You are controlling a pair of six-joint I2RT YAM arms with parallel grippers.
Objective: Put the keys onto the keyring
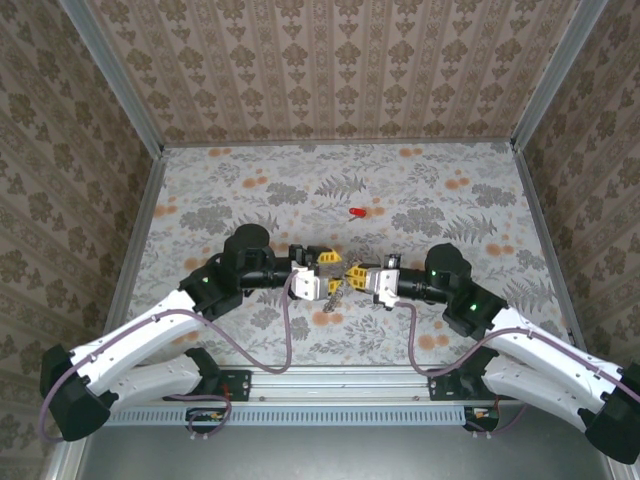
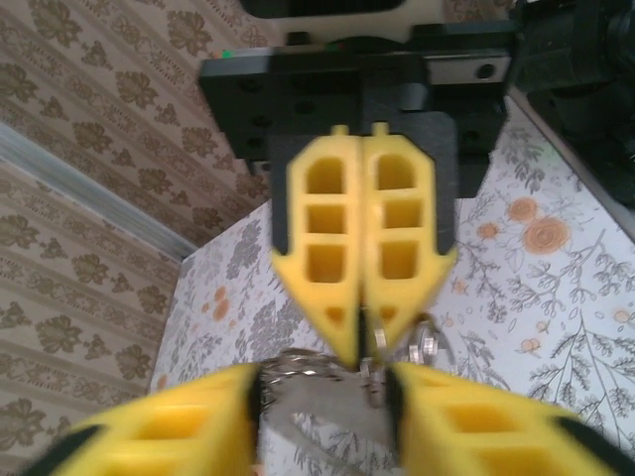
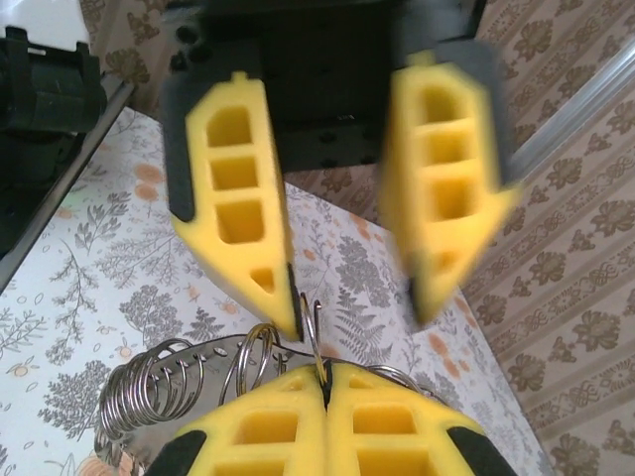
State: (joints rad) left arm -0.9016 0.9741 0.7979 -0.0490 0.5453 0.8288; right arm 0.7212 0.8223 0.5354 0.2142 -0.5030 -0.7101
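**Metal ring held, red key not yet fetched**

Yellow fingers (image 3: pixel 238 198) of the left hand (image 3: pixel 359 319) stood spread apart, pinching nothing; one fingertip sat just beside a wire loop of the keyring (image 3: pixel 159 392) without closing on it. The keyring, a cluster of bright split-ring coils, hung between the two hands near the middle of the flower-patterned desk (image 1: pixel 250 170), well above its surface. Whether any key was already threaded on it could not be told.

Farther back on the desk, well apart from both hands, lay a small red-headed key (image 1: pixel 356 212), untouched.

The right hand (image 3: pixel 325 387) was pressed together, its two yellow pads pinching a thin wire loop of the keyring at the very tips.

The step in hand looked like steadying the ring. The right hand had it presented, and the left was free. The next move probably called for the open left hand to leave the ring, reach back to the red key, and pinch it by the head. Its hole could then be brought to the ring's split end. That would want a fine, square approach, since the key was far smaller than the fingers.
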